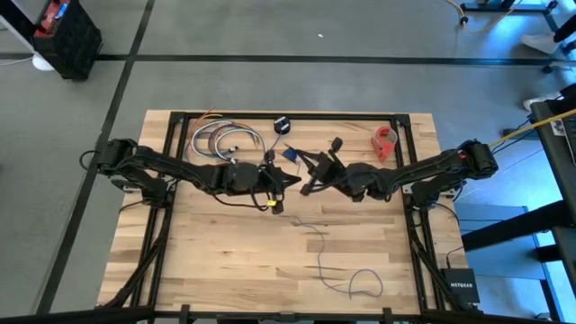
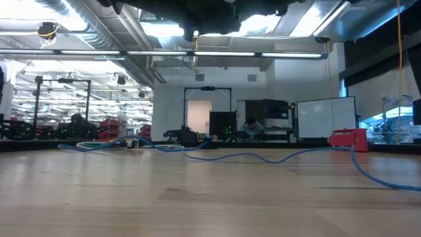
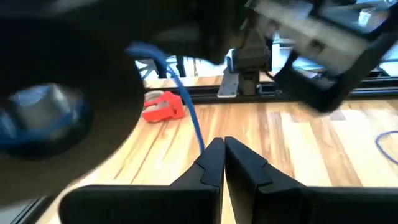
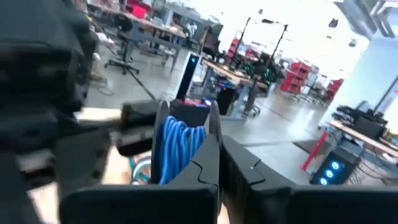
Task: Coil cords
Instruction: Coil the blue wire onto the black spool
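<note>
Above the desk (image 1: 180, 261) I hold two grippers, left (image 1: 294, 180) and right (image 1: 307, 189), both pressed together mid-air. One cord (image 1: 335, 268) trails below; one spool (image 4: 180, 144) sits beside the right gripper.

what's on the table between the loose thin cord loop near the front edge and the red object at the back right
In the high view, only bare wooden table lies between the thin grey-purplish cord and the small red object, apart from the right arm's dark forearm crossing near the red object.

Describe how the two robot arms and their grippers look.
Both arms are dark, almost black, jointed and slender in the high view. The left gripper ends in two matte black angular fingers that taper to wedge tips; the right gripper has the same black tapered pair. A small yellow mark shows under the left arm near its wrist. Thin dark cables loop by each arm's base.
</note>
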Action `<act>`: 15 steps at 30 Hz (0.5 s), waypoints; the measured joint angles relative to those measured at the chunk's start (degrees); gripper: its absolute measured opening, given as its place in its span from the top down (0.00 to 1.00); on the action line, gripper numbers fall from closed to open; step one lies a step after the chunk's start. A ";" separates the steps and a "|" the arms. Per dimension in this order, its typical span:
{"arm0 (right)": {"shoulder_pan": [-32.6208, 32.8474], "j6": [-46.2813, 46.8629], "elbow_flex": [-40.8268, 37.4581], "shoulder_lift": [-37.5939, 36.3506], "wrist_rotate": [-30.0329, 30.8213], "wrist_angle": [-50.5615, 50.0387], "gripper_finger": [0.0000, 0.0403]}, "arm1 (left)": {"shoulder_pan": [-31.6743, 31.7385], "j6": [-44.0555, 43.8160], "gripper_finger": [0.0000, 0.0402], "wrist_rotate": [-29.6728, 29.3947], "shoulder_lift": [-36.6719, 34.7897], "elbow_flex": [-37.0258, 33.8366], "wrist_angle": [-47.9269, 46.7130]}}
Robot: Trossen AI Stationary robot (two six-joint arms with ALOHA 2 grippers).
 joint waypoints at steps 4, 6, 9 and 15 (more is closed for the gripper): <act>0.05 -1.64 1.77 -0.57 -0.55 -0.34 0.99 | 0.06 0.23 1.00 -0.30 0.02 0.00 -1.08; 0.18 -2.65 2.49 -0.59 -0.85 -0.28 0.99 | 0.06 1.21 1.00 -0.35 0.02 0.00 -1.16; 1.21 -5.60 3.47 -0.66 0.29 -0.63 0.99 | 0.03 1.28 0.99 -0.37 0.02 0.00 -2.89; 3.97 -10.96 5.35 -0.79 6.26 -2.05 0.99 | -0.13 2.96 0.90 -0.54 0.02 0.00 -3.49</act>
